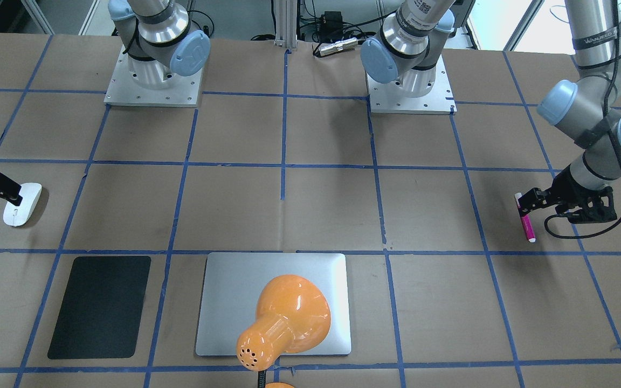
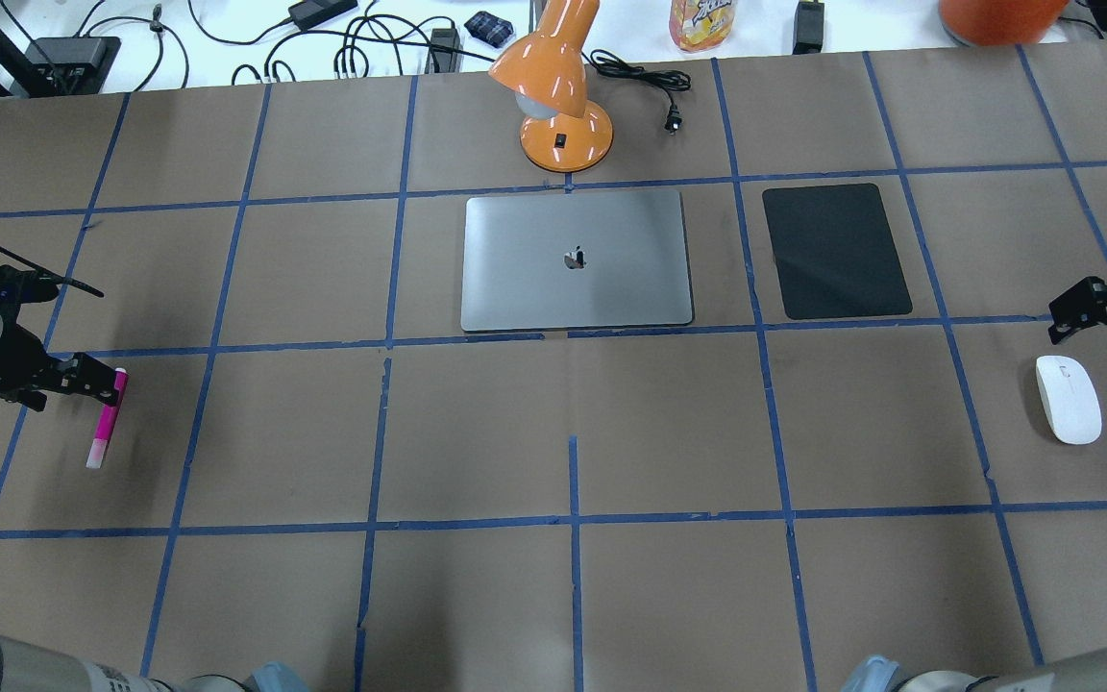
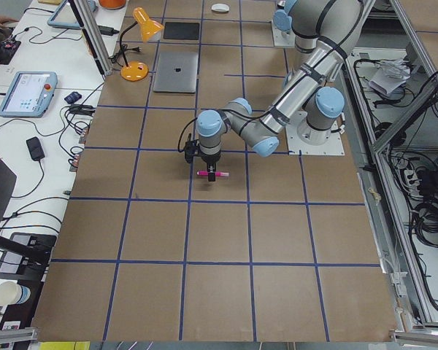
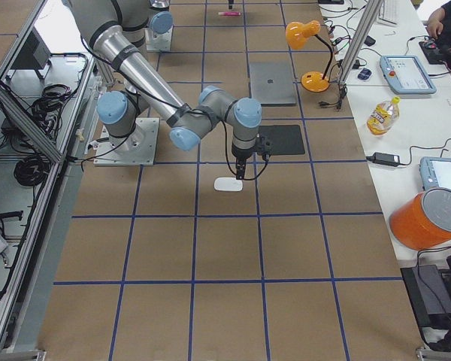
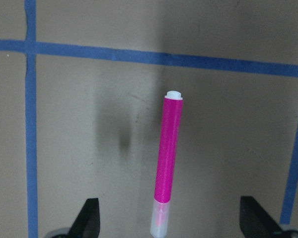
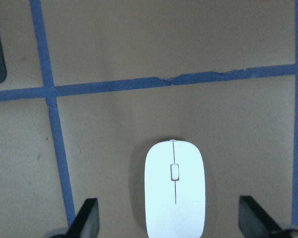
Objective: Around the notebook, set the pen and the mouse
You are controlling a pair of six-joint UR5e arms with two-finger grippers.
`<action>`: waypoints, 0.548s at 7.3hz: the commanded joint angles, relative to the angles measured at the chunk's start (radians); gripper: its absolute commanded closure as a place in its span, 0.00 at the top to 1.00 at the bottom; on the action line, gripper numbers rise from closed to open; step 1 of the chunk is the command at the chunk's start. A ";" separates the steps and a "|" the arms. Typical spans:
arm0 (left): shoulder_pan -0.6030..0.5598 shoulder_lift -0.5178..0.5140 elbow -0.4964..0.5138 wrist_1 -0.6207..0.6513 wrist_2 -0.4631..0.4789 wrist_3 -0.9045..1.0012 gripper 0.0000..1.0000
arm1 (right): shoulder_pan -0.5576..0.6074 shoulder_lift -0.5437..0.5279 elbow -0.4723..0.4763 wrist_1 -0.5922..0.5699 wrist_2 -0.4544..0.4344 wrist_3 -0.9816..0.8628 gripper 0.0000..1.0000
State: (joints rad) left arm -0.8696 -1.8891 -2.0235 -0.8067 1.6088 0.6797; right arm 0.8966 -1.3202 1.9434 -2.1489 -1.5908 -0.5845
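Observation:
The magenta pen point(image 2: 108, 415) lies flat on the table at the far left. My left gripper point(image 2: 92, 377) hangs open just over it; in the left wrist view the pen point(image 5: 169, 158) runs up between the two wide-apart fingertips point(image 5: 89, 220). The white mouse point(image 2: 1069, 399) rests at the far right, and my right gripper point(image 2: 1082, 312) stands open above it, with the mouse point(image 6: 175, 191) centred between the fingers point(image 6: 87, 218). The silver notebook point(image 2: 576, 259) lies closed at the far middle, away from both.
An orange desk lamp point(image 2: 558, 91) stands just beyond the notebook, its shade leaning over it point(image 1: 289, 318). A black mat point(image 2: 837, 250) lies to the notebook's right. Cables, a bottle and devices sit on the white bench point(image 2: 227, 38) past the far edge.

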 commanded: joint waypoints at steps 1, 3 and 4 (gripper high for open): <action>0.001 -0.060 0.000 0.021 -0.004 0.049 1.00 | -0.016 0.049 0.035 -0.020 -0.029 0.008 1.00; 0.000 -0.065 -0.001 0.024 0.002 0.043 0.97 | -0.016 0.058 0.080 -0.084 -0.057 0.008 0.98; 0.001 -0.065 -0.001 0.024 0.002 0.044 0.93 | -0.016 0.070 0.094 -0.112 -0.058 0.008 0.98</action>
State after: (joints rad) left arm -0.8687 -1.9526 -2.0243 -0.7833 1.6097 0.7232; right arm 0.8810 -1.2636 2.0155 -2.2244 -1.6407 -0.5776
